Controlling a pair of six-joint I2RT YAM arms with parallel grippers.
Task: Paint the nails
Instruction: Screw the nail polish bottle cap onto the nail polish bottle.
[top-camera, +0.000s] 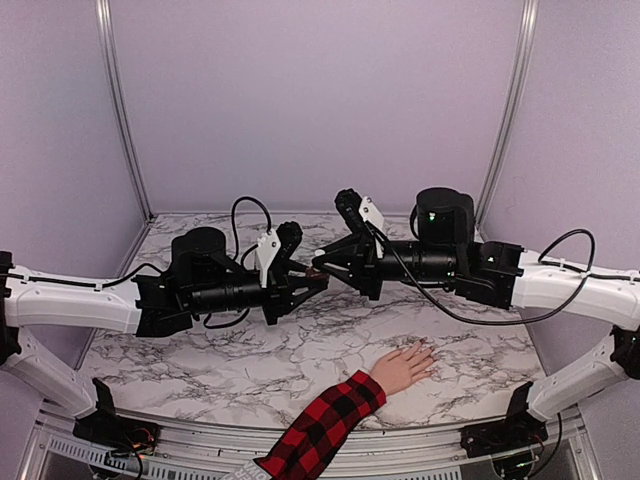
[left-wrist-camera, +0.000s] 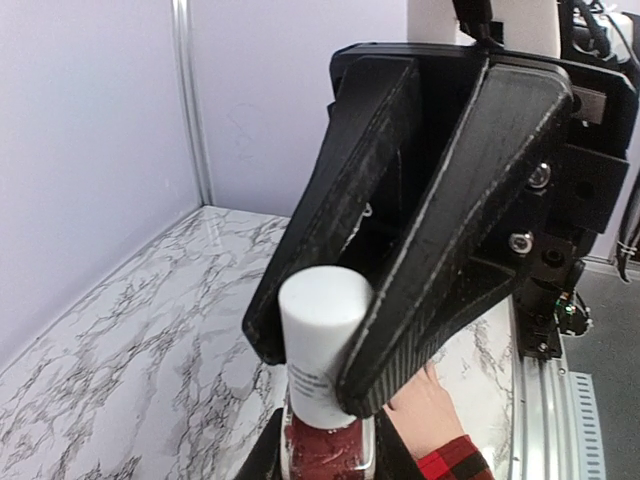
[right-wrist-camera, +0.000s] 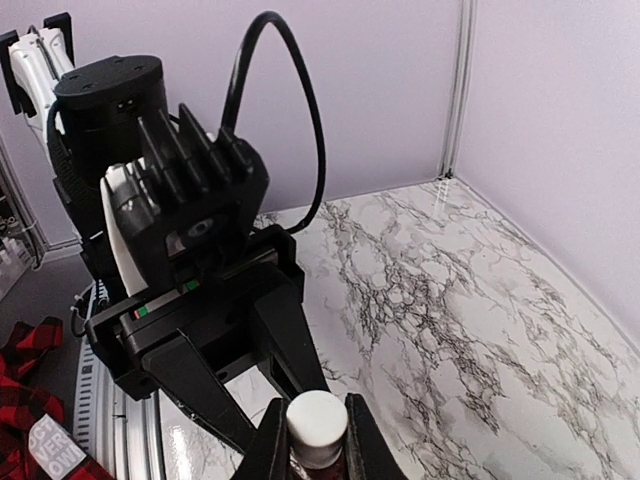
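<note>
1. Two grippers meet above the marble table: the left gripper is clamped on the polish bottle, and the right gripper is clamped on its white cap.
2. Cap apparently not yet off.
3. The nails on the pale hand, at the table's near edge well apart from the bottle, are too small to judge; painting seemingly all remains.

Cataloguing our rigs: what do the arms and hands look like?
The left arm and right arm have white links and black motor housings. The left hand and right hand are black, with wedge-shaped fingers and a white plate behind. Black cables loop over both wrists; a green light glows on the left arm.
</note>
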